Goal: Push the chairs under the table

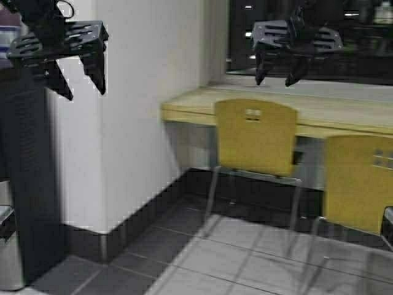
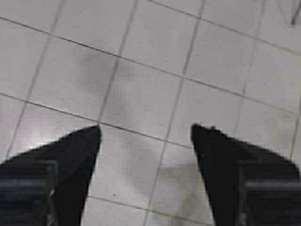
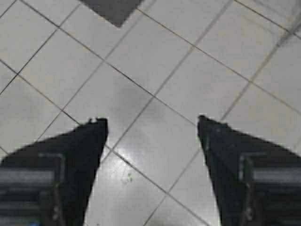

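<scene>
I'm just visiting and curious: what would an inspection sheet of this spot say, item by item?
Surface: pale wood table along the wall under a dark window; its top looks bare.
Job's things: two yellow-tan chairs; left chair stands at the table edge, right chair stands farther out and is cut off by the frame.
Clutter: nothing seen on the tiled floor.
Grippers: left gripper raised before the white wall, open, holding nothing; right gripper raised before the window, open, holding nothing.
Cables: nothing seen.
Surroundings: white wall corner, dark skirting, dark panel at far left.
</scene>
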Available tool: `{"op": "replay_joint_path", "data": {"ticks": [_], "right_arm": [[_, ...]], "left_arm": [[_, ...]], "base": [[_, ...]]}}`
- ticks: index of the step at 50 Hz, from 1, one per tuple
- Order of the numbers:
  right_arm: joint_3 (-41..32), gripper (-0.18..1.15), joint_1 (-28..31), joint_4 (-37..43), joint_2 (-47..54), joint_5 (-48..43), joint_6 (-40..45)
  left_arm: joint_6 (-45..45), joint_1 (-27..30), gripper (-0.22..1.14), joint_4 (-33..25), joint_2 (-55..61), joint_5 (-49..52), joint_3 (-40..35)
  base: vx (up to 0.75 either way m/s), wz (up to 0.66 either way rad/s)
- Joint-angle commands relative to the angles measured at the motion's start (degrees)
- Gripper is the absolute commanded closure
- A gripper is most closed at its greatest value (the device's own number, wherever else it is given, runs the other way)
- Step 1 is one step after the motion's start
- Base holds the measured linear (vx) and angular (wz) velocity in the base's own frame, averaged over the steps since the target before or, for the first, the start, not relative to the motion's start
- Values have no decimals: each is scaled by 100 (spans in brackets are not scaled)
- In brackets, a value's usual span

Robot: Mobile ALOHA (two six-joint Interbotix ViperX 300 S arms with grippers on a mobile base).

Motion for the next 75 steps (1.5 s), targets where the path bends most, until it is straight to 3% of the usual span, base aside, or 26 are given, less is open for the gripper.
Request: {"op": "replay_joint_path", "data": {"ticks": [1,39,75], "right_arm": [[-88,4,-9,79,-70,-9,0],[-123,4,0,202,185,35,9],[-316,4,0,545,281,299,0]], "left_arm": [[-35,9,-1,9,-35,-26,-35],[-70,0,-1,9,176,-9,-18],[-97,88,-1,-62,369,79,-70]], "base": [[-13,-40],[-7,-36],[11,-15]]}}
